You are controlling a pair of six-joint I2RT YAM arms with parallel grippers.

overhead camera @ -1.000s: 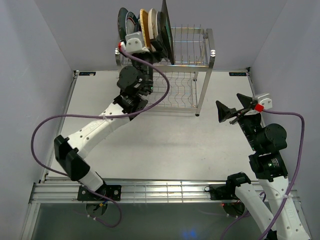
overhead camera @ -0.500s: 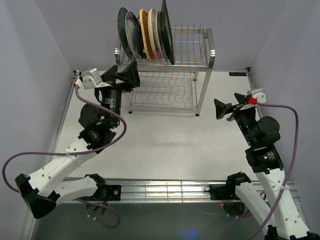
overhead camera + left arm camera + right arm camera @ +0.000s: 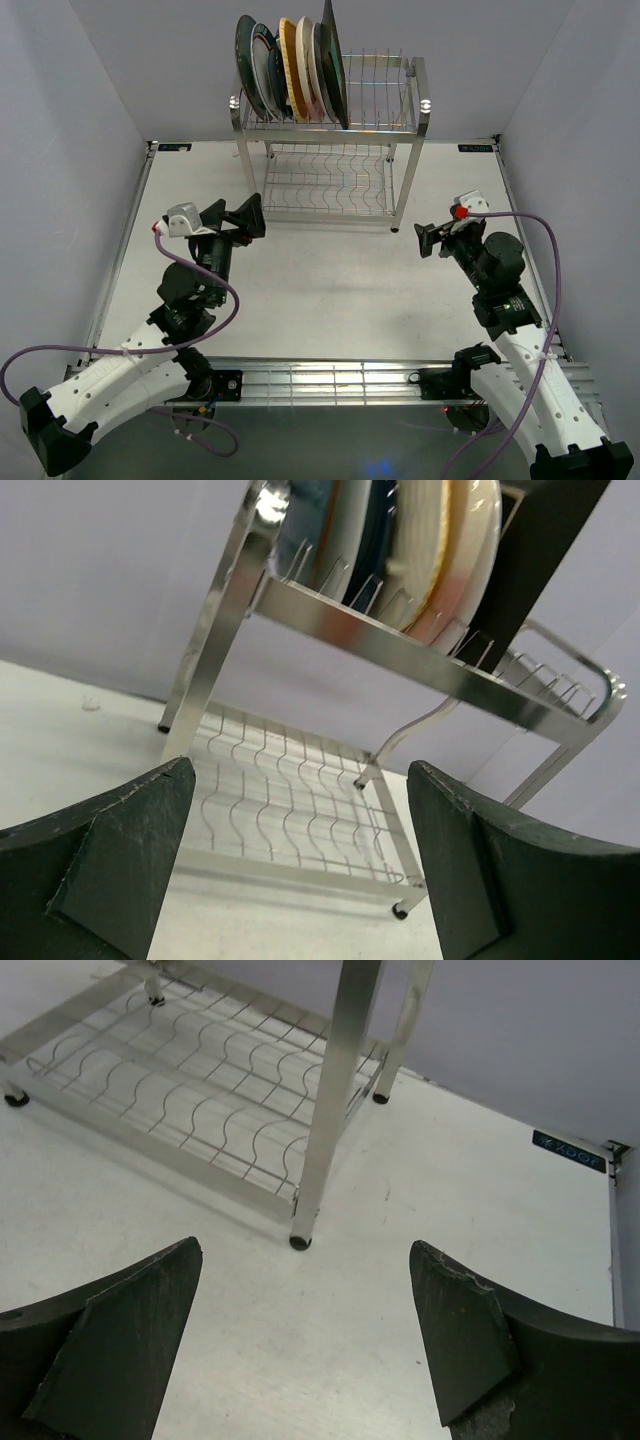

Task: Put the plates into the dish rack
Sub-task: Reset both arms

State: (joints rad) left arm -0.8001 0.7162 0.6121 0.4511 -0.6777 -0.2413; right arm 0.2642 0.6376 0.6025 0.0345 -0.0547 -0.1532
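The dish rack stands at the table's far side. Several plates stand on edge in the left part of its top tier: a dark teal one at the left, white, orange and pink-cream ones, and a dark one at the right. My left gripper is open and empty, in front of the rack's left post. In the left wrist view it looks up at the rack and the plates. My right gripper is open and empty, near the rack's right front foot; it shows open in the right wrist view.
The rack's lower tier holds nothing. Grey walls close the table on the left, right and back. Purple cables loop from both arms. A metal rail runs along the near edge.
My left arm has drawn back from the rack's top tier, down and toward the near left, with its gripper empty. My right gripper has moved left and lower.
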